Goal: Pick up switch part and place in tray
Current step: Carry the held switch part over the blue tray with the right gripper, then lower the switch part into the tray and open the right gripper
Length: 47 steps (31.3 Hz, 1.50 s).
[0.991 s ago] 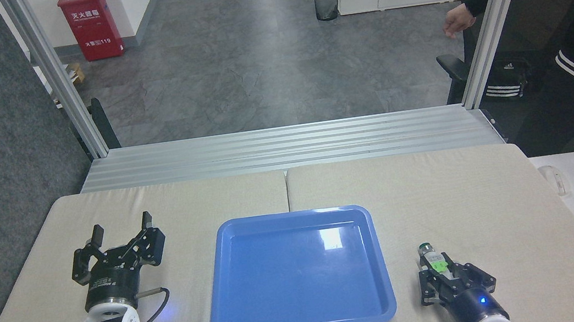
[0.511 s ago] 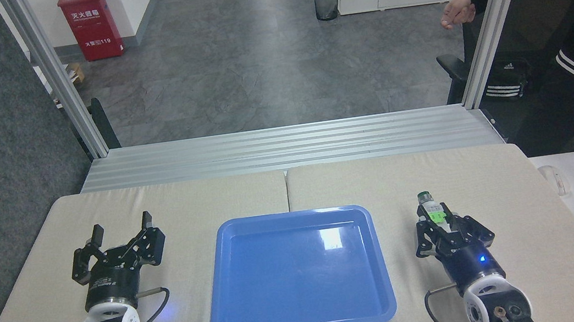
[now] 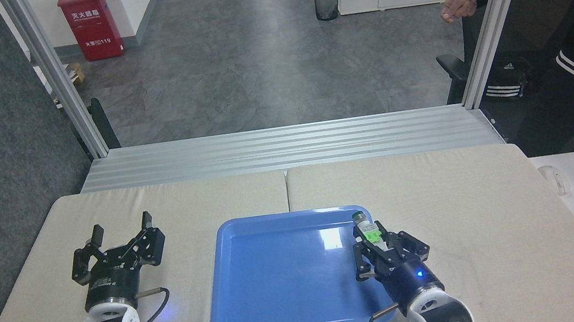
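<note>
The lower part of the switch part (image 3: 367, 231) is sitting hidden between the fingers of the right gripper (image 3: 377, 243), so only its dark round cap, a short white stretch and the bright green piece are showing above the claw. The right arm is getting cut off at the bottom edge of the view, and whether the part is touching the tray (image 3: 280, 278) or hanging just above it is hard to make out. The right gripper is pinching the switch part, its fingers pressed close against the white body, over the tray's right edge near its far right corner. The left gripper (image 3: 121, 227) is held above the table (image 3: 434, 186) to the left of the tray, its 2 fingers spread wide and holding nothing.
</note>
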Available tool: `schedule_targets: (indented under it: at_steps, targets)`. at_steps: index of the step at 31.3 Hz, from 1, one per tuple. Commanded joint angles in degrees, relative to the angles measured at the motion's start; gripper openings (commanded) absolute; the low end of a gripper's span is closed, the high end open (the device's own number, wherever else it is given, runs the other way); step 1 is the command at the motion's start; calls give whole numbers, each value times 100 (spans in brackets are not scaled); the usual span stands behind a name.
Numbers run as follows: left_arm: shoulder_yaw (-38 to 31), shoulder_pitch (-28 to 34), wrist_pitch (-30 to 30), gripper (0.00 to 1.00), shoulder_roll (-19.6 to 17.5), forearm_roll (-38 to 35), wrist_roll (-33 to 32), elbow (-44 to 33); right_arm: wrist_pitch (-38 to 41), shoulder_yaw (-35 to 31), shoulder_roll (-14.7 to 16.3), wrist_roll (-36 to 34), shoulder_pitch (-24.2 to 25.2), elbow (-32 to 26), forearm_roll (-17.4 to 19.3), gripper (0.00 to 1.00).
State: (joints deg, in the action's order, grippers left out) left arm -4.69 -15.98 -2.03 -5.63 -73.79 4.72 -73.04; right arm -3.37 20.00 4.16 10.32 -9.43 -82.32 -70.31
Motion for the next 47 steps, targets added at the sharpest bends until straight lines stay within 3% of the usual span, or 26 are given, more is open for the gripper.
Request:
schedule_targets:
  at_steps: [1, 9, 12, 16, 19, 22, 29, 32, 36, 41, 47]
  targets:
    - [-5, 7, 1, 100, 0, -4, 3, 0, 11, 760, -785, 260, 99, 330, -229, 5]
    - [3, 7, 1, 100, 0, -4, 3, 0, 3, 777, -873, 514, 55, 822, -519, 6]
    - [4, 7, 1, 100, 0, -4, 3, 0, -15, 769, -900, 620, 46, 963, -528, 12]
    - [4, 7, 1, 100, 0, -4, 3, 0, -33, 734, -900, 629, 38, 972, -528, 48]
    - [4, 7, 1, 100, 0, -4, 3, 0, -85, 663, -909, 612, 29, 972, -476, 83]
    - [4, 7, 1, 100, 0, -4, 3, -9, -226, 550, -935, 550, 11, 964, -379, 96]
    - [4, -2, 1, 100, 0, -4, 3, -9, -209, -48, -1032, -468, -384, 779, 271, 96]
    - [-5, 7, 1, 100, 0, -4, 3, -9, -200, -119, -927, -522, -603, 674, 281, 96]
    - [-23, 25, 1, 100, 0, 4, 3, 0, -173, -505, -216, -531, -700, 331, 289, 97]
    - [-32, 25, 1, 100, -9, 22, 12, 0, -16, -1145, 461, -680, -797, 322, 359, 96]
    - [-58, 25, 1, 100, -44, 31, 21, 0, 1030, -2236, 858, -1006, -736, 436, 694, 96]
